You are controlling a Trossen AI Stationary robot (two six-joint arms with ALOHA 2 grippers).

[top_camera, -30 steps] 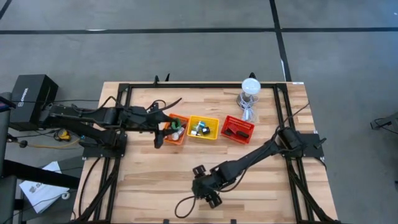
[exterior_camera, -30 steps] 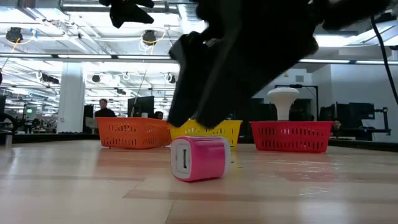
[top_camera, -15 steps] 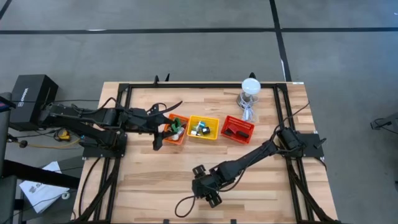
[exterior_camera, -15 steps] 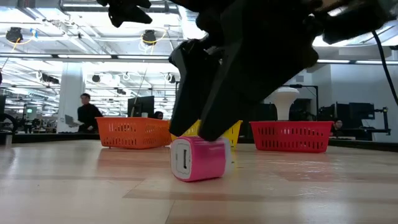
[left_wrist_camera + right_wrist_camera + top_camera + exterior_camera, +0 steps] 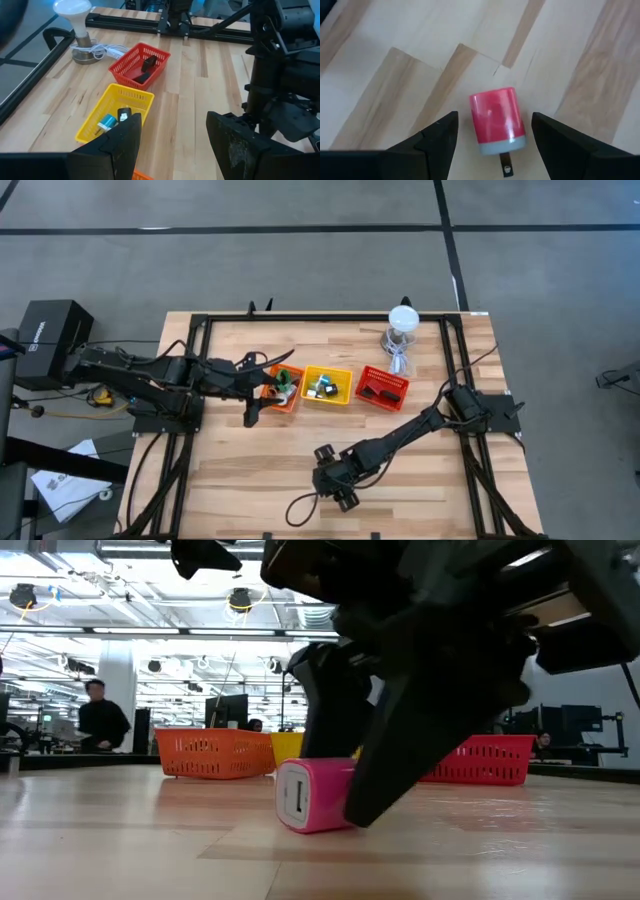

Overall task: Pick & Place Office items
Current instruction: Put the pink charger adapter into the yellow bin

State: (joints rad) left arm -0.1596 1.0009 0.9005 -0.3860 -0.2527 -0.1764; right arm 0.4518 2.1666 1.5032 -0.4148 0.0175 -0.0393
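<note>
A pink block with a white end (image 5: 497, 122) lies on its side on the bare wood near the table's front middle, also seen in the low view (image 5: 318, 796). My right gripper (image 5: 495, 117) stands open over it, pointing steeply down, one finger on either side of the block with a gap to each. From above, the gripper (image 5: 330, 480) hides the block. My left gripper (image 5: 258, 402) hangs open and empty above the near left corner of the orange basket (image 5: 283, 388). Other small office items lie in the orange, yellow (image 5: 328, 385) and red (image 5: 382, 388) baskets.
The three mesh baskets stand in a row across the table's middle. A small lamp with a white bulb (image 5: 402, 325) and a coiled white cord stand at the far right. Black frame rails (image 5: 200, 360) edge the table. A dark cable loop (image 5: 300, 510) lies by the front edge.
My right gripper has come down over the pink block, staying open; its fingers now reach to the tabletop on either side of the block, which has not moved. A person in the room behind has walked toward the left.
</note>
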